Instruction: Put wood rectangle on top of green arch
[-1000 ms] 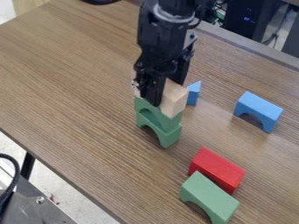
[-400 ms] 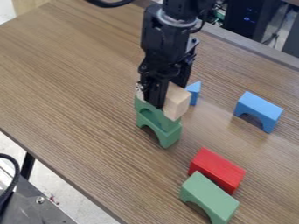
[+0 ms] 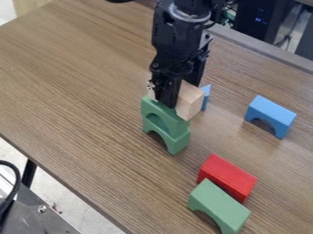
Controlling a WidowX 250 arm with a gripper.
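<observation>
The black gripper (image 3: 166, 101) hangs over the upper middle of the table, shut on the wood rectangle (image 3: 190, 101). That pale block juts out to the right of the gripper, with a small piece of its other end at the left. Just below and in front of it are two green arches, one stacked on the other: the upper green arch (image 3: 174, 119) and the lower green arch (image 3: 178, 142). I cannot tell whether the wood block touches the upper arch. Another green arch (image 3: 218, 206) lies near the bottom of the view.
A red block (image 3: 227, 177) lies against the separate green arch on the wooden table (image 3: 79, 100). A blue arch (image 3: 271, 116) stands at the right. Partly behind the wood block is a blue triangle (image 3: 206, 95).
The gripper and wood block have shifted right and slightly up in the view, uncovering more of the upper green arch. The other blocks have stayed where they were.
</observation>
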